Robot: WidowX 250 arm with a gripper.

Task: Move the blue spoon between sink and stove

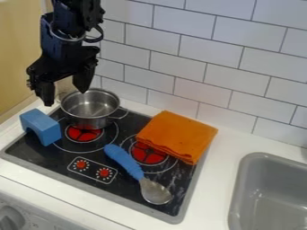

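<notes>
My black gripper [64, 95] hangs at the upper left, above the left rim of the metal pot, its two fingers apart with nothing between them. The blue spoon [125, 161] lies on the black stove [63, 155], its thick blue handle up and to the left over the edge of the right burner and its metal bowl at the stove's lower right. The grey sink [237, 193] is at the right edge, with a strip of white counter between it and the stove.
A metal pot [90, 117] stands on the back left part of the stove. Left of it is a blue arch block [41, 126]. An orange folded cloth [178, 134] covers the stove's back right corner. A white tiled wall [203, 85] rises behind.
</notes>
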